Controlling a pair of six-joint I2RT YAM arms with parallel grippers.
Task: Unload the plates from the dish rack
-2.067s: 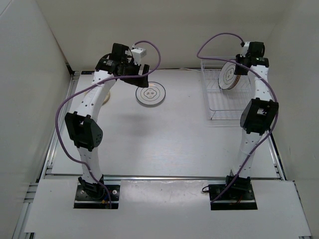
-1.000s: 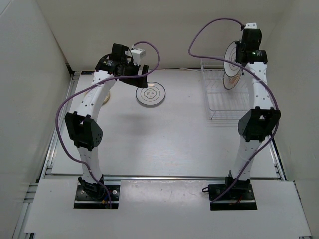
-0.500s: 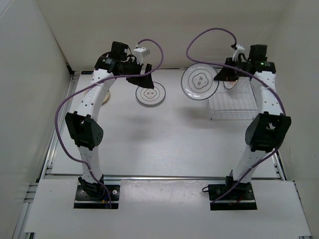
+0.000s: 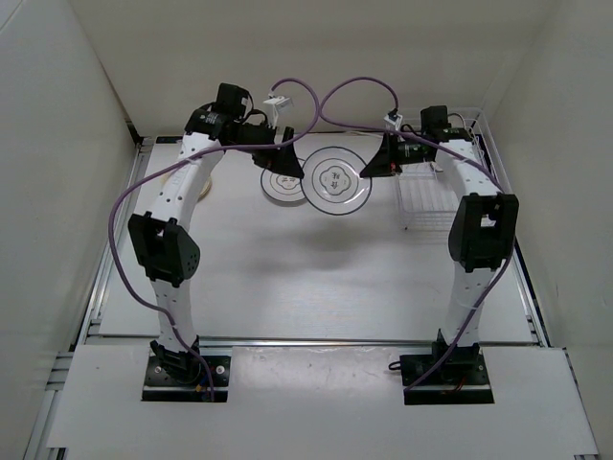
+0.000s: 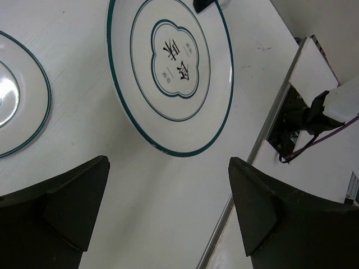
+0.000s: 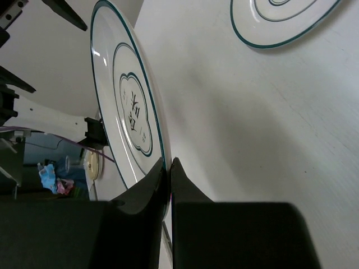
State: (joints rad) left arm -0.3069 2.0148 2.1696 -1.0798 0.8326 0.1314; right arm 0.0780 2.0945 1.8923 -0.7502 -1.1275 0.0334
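Top view: your right claw [image 4: 367, 171] pinches the clover-centred plate [image 4: 337, 180] above the desk [image 4: 287, 268], left of the dish rack [image 4: 421, 201]. Left wrist: your left claw [image 5: 168, 165] gapes wide and empty near it. Right wrist: the fingers [image 6: 143, 193] clamp its rim, and the ringed plate [image 6: 280, 17] lies flat beyond.

A white table [image 4: 316, 278] (metal rail [image 4: 96, 287] along its left edge) stands between pale walls [image 4: 48, 192].

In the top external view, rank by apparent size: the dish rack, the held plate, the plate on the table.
1. dish rack
2. held plate, though raised nearer the camera, so unsure
3. plate on the table, partly covered
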